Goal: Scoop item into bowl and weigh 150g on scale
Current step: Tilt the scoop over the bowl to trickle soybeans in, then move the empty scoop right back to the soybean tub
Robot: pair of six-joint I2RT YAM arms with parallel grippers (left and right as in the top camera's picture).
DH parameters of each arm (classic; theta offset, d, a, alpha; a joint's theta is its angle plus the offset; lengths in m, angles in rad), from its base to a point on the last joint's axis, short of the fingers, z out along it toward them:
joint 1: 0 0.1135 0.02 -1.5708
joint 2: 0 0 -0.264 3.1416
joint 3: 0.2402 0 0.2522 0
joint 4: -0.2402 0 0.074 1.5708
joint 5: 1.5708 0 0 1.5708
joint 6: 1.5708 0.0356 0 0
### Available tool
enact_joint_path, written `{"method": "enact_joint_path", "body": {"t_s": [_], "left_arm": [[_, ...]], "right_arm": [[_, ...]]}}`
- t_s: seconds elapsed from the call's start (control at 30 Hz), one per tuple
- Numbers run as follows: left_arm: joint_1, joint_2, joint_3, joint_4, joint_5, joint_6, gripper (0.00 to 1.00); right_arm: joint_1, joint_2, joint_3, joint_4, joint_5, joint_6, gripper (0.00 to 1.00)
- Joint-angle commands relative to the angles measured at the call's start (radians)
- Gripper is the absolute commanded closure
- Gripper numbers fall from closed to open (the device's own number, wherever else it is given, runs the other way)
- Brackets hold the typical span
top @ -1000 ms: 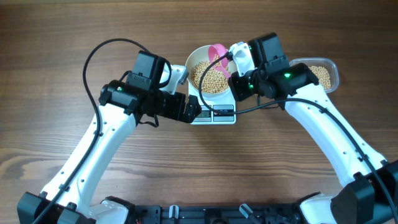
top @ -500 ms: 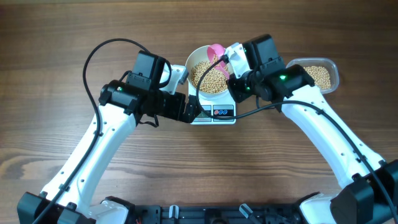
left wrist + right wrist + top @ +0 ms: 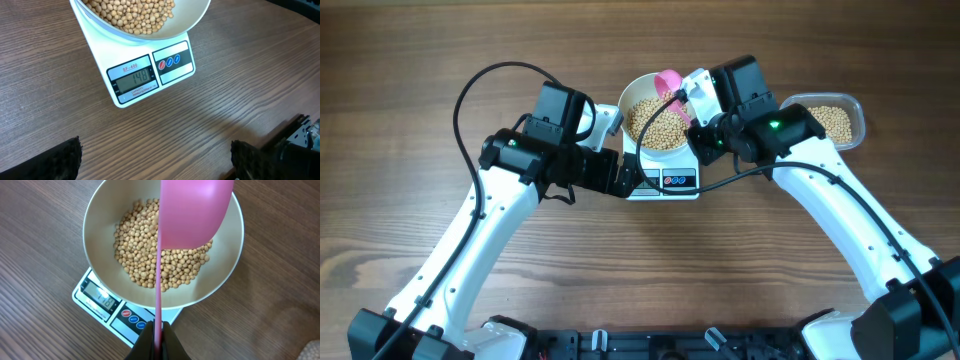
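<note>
Pink scoop (image 3: 195, 210) clamped in right pincer (image 3: 157, 330) over bowl (image 3: 100, 255); left pincer (image 3: 155, 165) apart; container (image 3: 861, 119) beside.

From overhead the scale (image 3: 665, 182) lies mostly under the bowl (image 3: 642, 80), its display too small to read. The left wrist view crops the bowl's top. In the right wrist view the pink scoop (image 3: 192, 212) hides some beans (image 3: 145, 255).

A brown wooden table (image 3: 420, 60) carries a small white scale (image 3: 665, 182) about mid-width toward its far edge, with a clear plastic tub (image 3: 861, 122) standing apart to the scale's right.
</note>
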Motion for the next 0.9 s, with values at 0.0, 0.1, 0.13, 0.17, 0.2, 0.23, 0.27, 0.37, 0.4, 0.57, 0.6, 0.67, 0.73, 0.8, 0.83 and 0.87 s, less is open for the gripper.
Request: {"method": "enact_joint_path", "body": {"t_s": [0.0,0.1,0.13,0.17,0.2,0.23,0.27,0.37,0.4,0.57,0.6,0.67,0.73,0.8,0.83,0.87], "left_arm": [[0.0,0.005,0.005,0.002,0.009,0.015,0.0],[0.0,0.005,0.005,0.002,0.01,0.015,0.0],[0.0,0.005,0.005,0.002,0.01,0.015,0.0],[0.0,0.005,0.005,0.002,0.009,0.015,0.0],[0.0,0.005,0.005,0.002,0.01,0.015,0.0],[0.0,0.005,0.005,0.002,0.01,0.015,0.0],[0.0,0.005,0.005,0.002,0.009,0.015,0.0],[0.0,0.005,0.005,0.002,0.009,0.015,0.0],[0.0,0.005,0.005,0.002,0.009,0.015,0.0],[0.0,0.005,0.005,0.002,0.009,0.015,0.0],[0.0,0.005,0.005,0.002,0.01,0.015,0.0],[0.0,0.005,0.005,0.002,0.009,0.015,0.0],[0.0,0.005,0.005,0.002,0.01,0.015,0.0],[0.0,0.005,0.005,0.002,0.009,0.015,0.0],[0.0,0.005,0.005,0.002,0.009,0.015,0.0],[0.0,0.005,0.005,0.002,0.01,0.015,0.0]], "right_arm": [[0.004,-0.013,0.021,0.0,0.015,0.033,0.96],[0.004,-0.013,0.021,-0.005,0.006,0.067,0.96],[0.004,-0.013,0.021,-0.013,-0.021,0.086,0.96],[0.003,-0.013,0.021,-0.019,-0.057,0.086,0.96],[0.002,-0.013,0.021,-0.026,-0.089,0.098,0.96],[0.002,-0.013,0.021,-0.028,-0.102,0.116,0.96],[0.002,-0.013,0.021,-0.029,-0.11,0.136,0.96],[0.002,-0.013,0.021,-0.027,-0.11,0.158,0.96],[0.002,-0.013,0.021,-0.027,-0.11,0.162,0.96],[0.0,-0.013,0.021,-0.023,-0.122,0.185,0.96],[-0.001,-0.013,0.021,-0.021,-0.129,0.188,0.96],[-0.01,-0.013,0.021,-0.009,-0.133,0.214,0.96],[-0.033,-0.013,0.021,-0.003,-0.142,0.24,0.96],[-0.057,-0.013,0.021,0.0,-0.179,0.244,0.96],[-0.082,-0.013,0.021,0.009,-0.226,0.246,0.96],[-0.104,-0.013,0.021,0.019,-0.261,0.269,0.96]]}}
